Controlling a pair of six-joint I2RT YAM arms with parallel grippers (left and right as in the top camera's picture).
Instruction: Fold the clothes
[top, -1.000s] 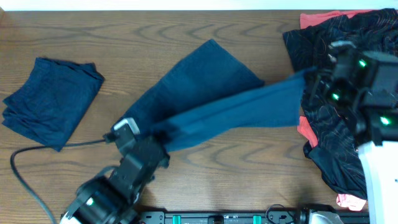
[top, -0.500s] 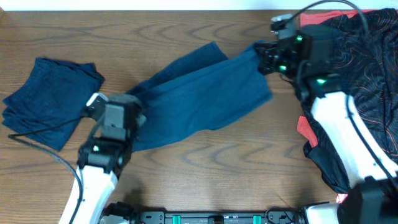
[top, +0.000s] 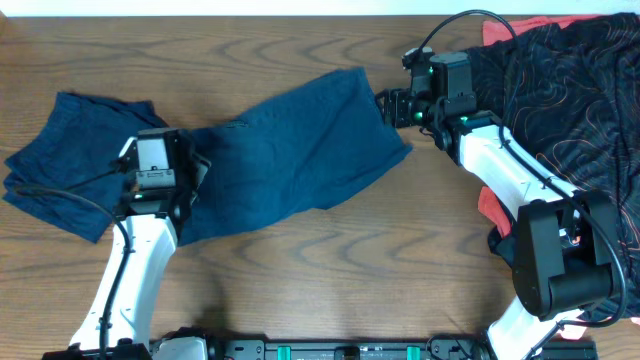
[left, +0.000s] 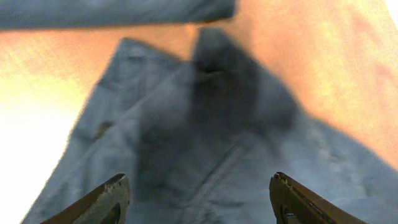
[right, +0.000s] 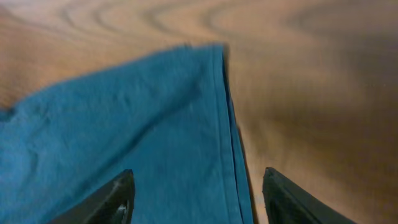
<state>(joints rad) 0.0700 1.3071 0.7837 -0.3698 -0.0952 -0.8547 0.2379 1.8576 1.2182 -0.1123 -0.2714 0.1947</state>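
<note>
One of the clothes, a dark navy-blue garment (top: 295, 150), lies folded over on itself across the middle of the wooden table. My left gripper (top: 198, 170) hovers at its left end with jaws spread wide, and the fabric (left: 205, 137) lies below them, not pinched (left: 199, 177). My right gripper (top: 385, 106) is at the garment's far right corner, also open (right: 198, 172). The hemmed edge of the cloth (right: 143, 143) runs beneath and between its fingers. A second navy garment (top: 80, 160) sits folded at the left.
A heap of dark patterned clothes with red fabric under it (top: 565, 110) fills the right side of the table. A black cable (top: 60, 205) trails from the left arm across the folded garment. Bare wood (top: 350, 270) shows along the front.
Both grippers carried the lifted edge of the garment back and leftward, laid it over the lower layer, and opened. The cloth now lies flat, and the right arm has swung to the far corner.
</note>
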